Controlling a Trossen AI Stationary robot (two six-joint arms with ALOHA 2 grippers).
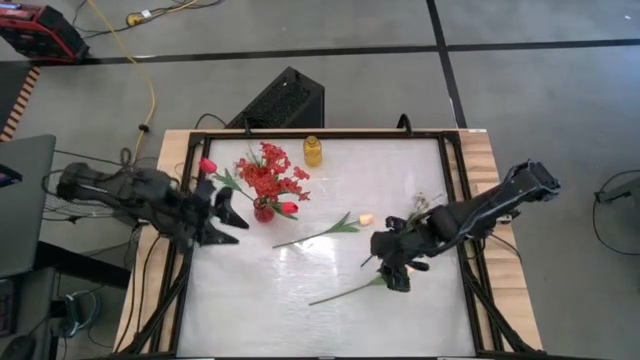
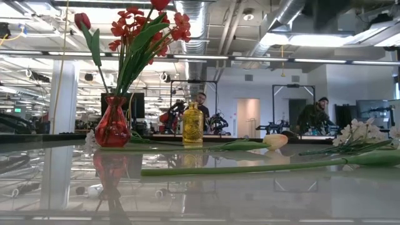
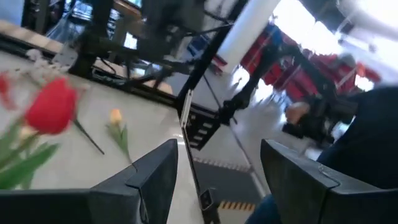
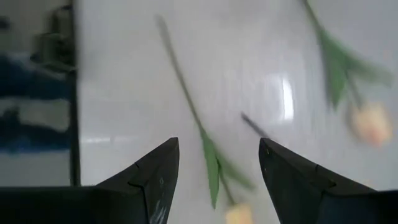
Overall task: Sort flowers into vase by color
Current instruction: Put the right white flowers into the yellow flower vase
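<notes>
Two cream-yellow, green-stemmed tulips lie loose on the white tabletop (image 1: 300,300): one (image 1: 330,231) mid-table, one (image 1: 345,293) beneath the right gripper (image 1: 393,277), whose fingers are spread, empty. Red vase (image 1: 263,210) holds red flowers (image 1: 268,175). Left gripper (image 1: 228,222) hovers beside it, released.

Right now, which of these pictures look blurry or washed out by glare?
Right wrist view: smeared, the cream tulip soft, a bright glare patch on the table. Left wrist view: the red tulip and room blurred. Low view: glossy tabletop mirrors the red vase.
</notes>
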